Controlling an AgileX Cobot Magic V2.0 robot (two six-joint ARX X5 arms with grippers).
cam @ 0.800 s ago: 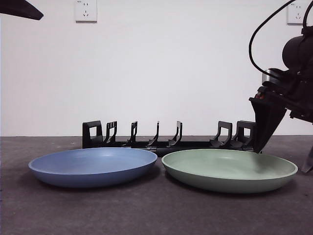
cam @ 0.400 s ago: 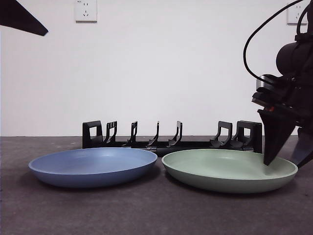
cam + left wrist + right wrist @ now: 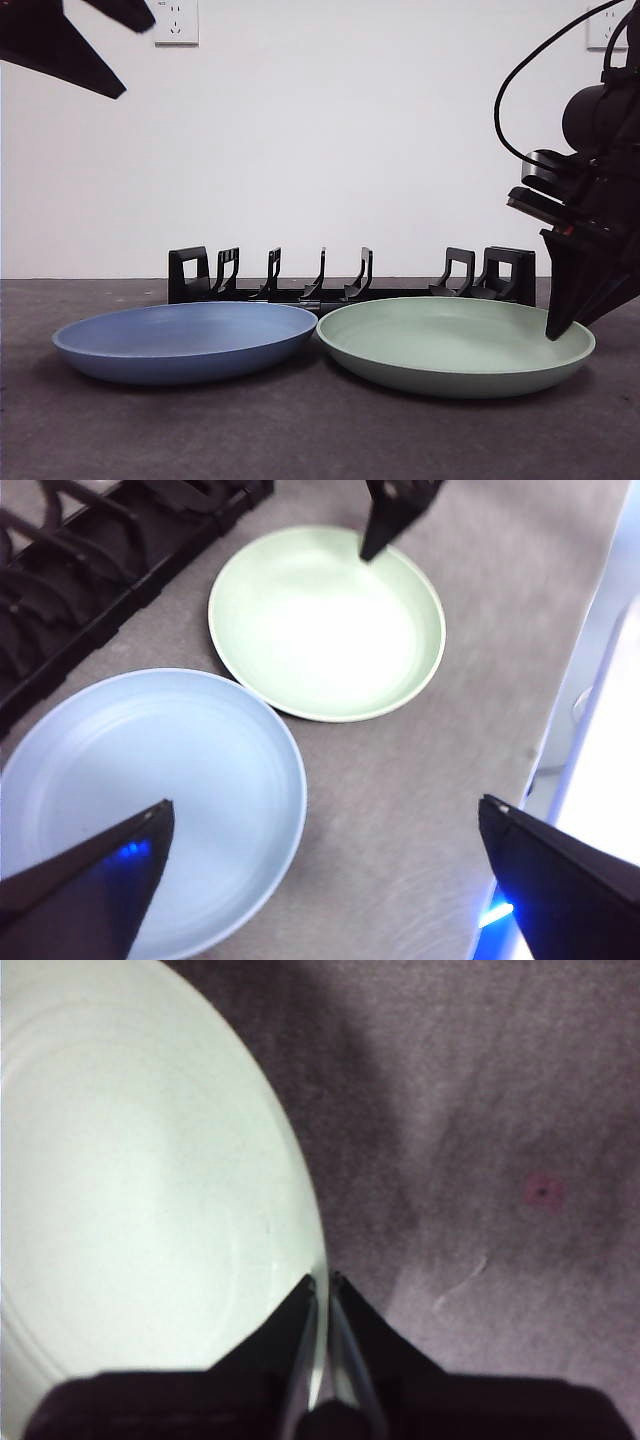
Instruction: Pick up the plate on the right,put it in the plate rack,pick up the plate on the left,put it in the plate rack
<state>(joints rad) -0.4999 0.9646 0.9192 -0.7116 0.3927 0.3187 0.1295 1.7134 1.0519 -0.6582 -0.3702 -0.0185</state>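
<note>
Left to right along the bench: the blue plate (image 3: 187,340) lies flat under the raised, wide-open, empty left gripper (image 3: 320,830). The green plate (image 3: 455,345) touches it, before the plate rack (image 3: 350,277). The right gripper (image 3: 320,1285) pinches the green plate's right rim, jaws nearly closed, one inside, one outside.

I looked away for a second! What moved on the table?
The right gripper closed on the green plate rim, nudging it toward the blue plate. The left gripper dropped further into view, jaws open. The plate rack stayed put.
</note>
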